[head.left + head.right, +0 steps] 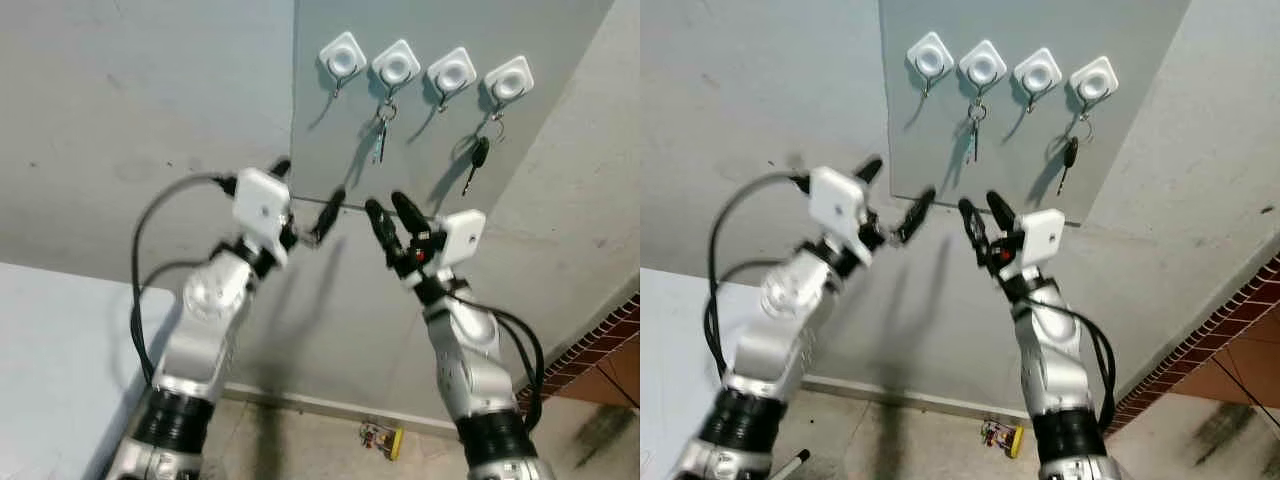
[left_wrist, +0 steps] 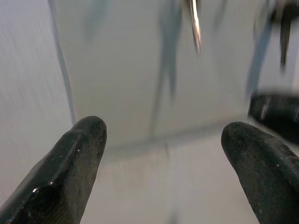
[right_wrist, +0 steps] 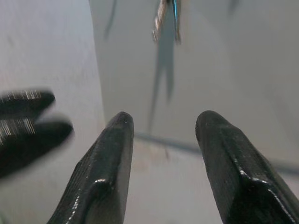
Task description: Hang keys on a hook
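Note:
Four white hooks [image 1: 425,68] sit in a row on a grey wall panel [image 1: 330,150]. A silver and blue bunch of keys [image 1: 381,135] hangs from the second hook. From the fourth hook hangs a black key [image 1: 477,160]. Both arms are raised toward the panel's lower edge. My left gripper [image 1: 305,195] is open with nothing in it, just left of my right gripper [image 1: 387,205], which is also open and holds nothing. In the right wrist view the hanging keys [image 3: 166,16] show beyond the fingertips [image 3: 117,140]. The left wrist view is blurred, with the keys [image 2: 195,23] ahead.
A pale table surface [image 1: 50,350] lies at lower left. A small yellow object [image 1: 382,437] rests on the floor by the skirting. Red brickwork [image 1: 600,350] borders the wall at lower right. The wall rises close in front.

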Controlling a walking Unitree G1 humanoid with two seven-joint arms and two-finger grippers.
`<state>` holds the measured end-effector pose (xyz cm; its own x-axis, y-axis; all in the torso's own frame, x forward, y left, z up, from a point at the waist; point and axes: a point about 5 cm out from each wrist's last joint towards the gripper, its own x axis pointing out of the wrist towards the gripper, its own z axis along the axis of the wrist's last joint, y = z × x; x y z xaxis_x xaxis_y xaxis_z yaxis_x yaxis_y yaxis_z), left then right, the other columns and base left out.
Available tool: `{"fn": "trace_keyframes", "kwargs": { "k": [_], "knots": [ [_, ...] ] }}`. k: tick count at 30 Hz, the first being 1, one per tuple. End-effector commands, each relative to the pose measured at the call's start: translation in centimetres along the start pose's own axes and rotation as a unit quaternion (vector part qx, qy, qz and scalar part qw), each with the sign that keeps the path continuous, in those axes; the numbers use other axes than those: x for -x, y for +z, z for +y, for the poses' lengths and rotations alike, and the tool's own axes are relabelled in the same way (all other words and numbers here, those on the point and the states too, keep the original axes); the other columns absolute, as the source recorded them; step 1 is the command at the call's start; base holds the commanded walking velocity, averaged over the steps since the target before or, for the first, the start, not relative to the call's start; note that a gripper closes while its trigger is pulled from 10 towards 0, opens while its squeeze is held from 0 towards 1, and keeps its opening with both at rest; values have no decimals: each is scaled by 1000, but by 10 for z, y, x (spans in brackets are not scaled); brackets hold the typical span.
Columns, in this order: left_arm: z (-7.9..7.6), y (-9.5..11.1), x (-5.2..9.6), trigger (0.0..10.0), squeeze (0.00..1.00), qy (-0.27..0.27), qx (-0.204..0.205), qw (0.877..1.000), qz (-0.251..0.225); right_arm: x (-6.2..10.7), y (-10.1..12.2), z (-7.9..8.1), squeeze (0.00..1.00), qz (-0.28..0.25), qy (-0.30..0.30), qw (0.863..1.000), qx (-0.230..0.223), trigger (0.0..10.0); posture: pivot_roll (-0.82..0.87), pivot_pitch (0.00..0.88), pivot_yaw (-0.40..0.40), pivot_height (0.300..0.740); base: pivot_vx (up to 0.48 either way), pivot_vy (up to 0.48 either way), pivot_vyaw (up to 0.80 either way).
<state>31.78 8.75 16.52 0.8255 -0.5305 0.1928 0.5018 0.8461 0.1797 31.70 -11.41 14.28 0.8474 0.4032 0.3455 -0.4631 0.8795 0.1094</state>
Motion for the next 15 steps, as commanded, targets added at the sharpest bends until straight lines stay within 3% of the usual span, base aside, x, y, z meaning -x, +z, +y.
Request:
{"fn": "trace_keyframes", "kwargs": {
  "k": [1, 5, 8, 9, 11, 15],
  "knots": [
    [-4, -12, 3, 10000, 0, -4, -23, 1000, 15, 6, -4, 0, 1000, 6, -6, 1000, 10, 10000, -65, 0, -43, 740, 0, 0, 0],
    [-7, -37, 11, 10000, 0, -3, -31, 998, 52, 21, -21, 0, 1000, 38, -15, 999, 13, 10000, -65, 0, -43, 740, 0, 0, 0],
    [-10, -68, 25, 10000, 0, 5, -41, 994, 101, 46, -49, -5, 1000, 97, -38, 994, 15, 10000, -81, 0, -34, 740, 0, 0, 0],
    [-11, -88, 35, 10000, 0, 11, -46, 989, 139, 64, -67, -11, 1000, 142, -63, 988, 17, 10000, -88, 0, -29, 740, 0, 0, 0],
    [-13, -109, 48, 10000, 0, 12, -56, 981, 186, 86, -85, -17, 1000, 193, -91, 977, 19, 10000, -88, 0, -29, 740, 0, 0, 0],
    [-17, -134, 66, 10000, 0, 18, -69, 966, 248, 119, -108, -24, 1000, 265, -137, 954, 11, 10000, -100, 0, -22, 740, 0, 0, 0]
  ]
}}
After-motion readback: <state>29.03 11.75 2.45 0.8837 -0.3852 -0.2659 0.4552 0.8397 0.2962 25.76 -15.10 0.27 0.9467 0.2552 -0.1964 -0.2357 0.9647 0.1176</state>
